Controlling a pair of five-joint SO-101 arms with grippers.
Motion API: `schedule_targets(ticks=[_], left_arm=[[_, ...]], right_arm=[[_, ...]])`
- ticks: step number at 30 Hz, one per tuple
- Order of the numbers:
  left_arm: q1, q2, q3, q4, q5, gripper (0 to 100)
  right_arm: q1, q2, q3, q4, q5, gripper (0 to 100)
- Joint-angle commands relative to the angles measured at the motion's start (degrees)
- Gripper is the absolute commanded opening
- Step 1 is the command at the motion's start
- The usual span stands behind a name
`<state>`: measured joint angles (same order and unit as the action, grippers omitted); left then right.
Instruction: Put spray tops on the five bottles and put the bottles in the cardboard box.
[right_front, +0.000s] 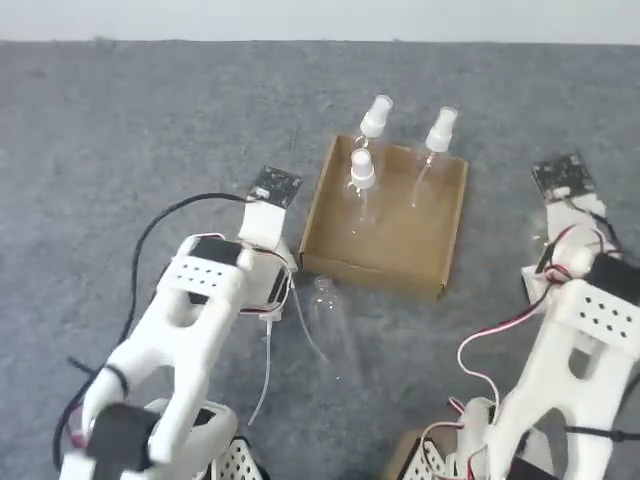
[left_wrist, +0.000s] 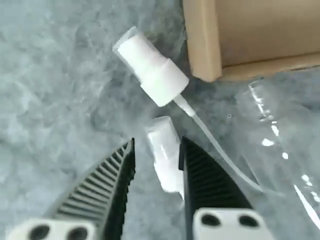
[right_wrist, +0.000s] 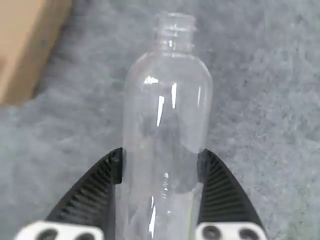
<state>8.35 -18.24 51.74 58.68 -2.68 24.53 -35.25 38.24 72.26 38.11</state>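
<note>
Three bottles with white spray tops (right_front: 362, 168) stand in the cardboard box (right_front: 330, 262). An uncapped clear bottle (right_front: 332, 312) lies on the mat in front of the box, and it also appears in the left wrist view as a clear bottle (left_wrist: 280, 135). Two loose spray tops lie by the box corner: one (left_wrist: 152, 72) with a long dip tube, the other (left_wrist: 165, 157) between the fingers of my open left gripper (left_wrist: 157, 145). My right gripper (right_wrist: 160, 165) is shut on a second uncapped clear bottle (right_wrist: 167, 110), right of the box.
The grey mat (right_front: 120, 150) covers the table. The box corner (left_wrist: 202, 45) is close to the left gripper. The box edge (right_wrist: 25, 45) lies near the right gripper's bottle. Arm cables (right_front: 150, 230) trail over the mat at the left.
</note>
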Motion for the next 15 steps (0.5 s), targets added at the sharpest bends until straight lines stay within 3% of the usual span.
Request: schedule_targets(ticks=[1,15], left_arm=[[0.3,3.2,-2.8,-3.9,1.3,13],[-0.2,8.0,-3.0,-6.2,1.4,1]], right_arm=[[4.2,0.6,3.5,-8.7,1.2,6.5],[5.8,3.4,8.1,-15.6,0.7,6.6]])
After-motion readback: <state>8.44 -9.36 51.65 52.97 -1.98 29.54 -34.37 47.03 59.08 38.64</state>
